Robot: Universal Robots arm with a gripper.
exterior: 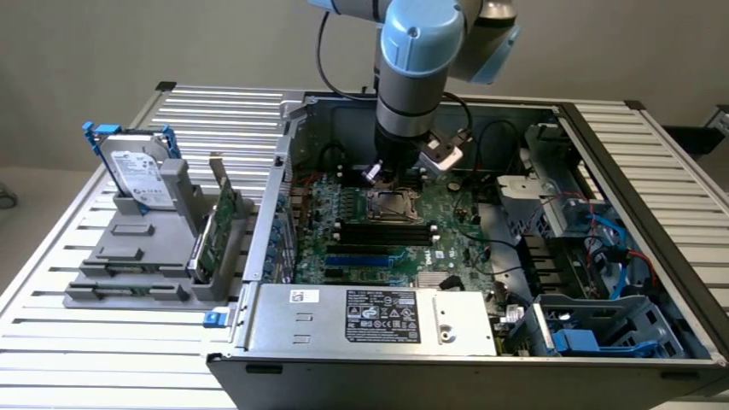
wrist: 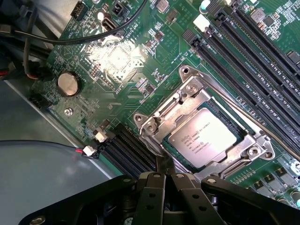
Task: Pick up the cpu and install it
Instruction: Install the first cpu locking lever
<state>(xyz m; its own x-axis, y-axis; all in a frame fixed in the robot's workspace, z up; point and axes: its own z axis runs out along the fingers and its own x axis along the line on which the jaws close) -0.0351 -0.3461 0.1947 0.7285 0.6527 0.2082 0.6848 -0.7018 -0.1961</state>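
From the exterior view, the arm (exterior: 405,77) reaches down into an open computer case (exterior: 341,384) that lies on a slatted metal counter (exterior: 91,359). Its claw (exterior: 393,178) hangs low over the green main board, just above the square socket (exterior: 393,205) near the middle of the case. A silver power box (exterior: 376,316) with a dark label fills the near edge of the case. Outside the case, on the exterior view's left, a grey stand (exterior: 137,256) holds a hard drive (exterior: 139,175) with blue brackets and an upright green card (exterior: 218,218). From the wrist view, the cpu (wrist: 204,136) lies flat inside the socket, its silver top facing up and the metal socket frame (wrist: 185,86) around its edges. The claw (wrist: 161,174) is clenched with its fingers pressed together and nothing between them, its tip just beside one edge of the frame; whether it touches the frame cannot be told. Black memory slots (wrist: 243,51) run along one side of the socket, and a round coin battery (wrist: 68,83) sits well apart on the board (wrist: 117,61).
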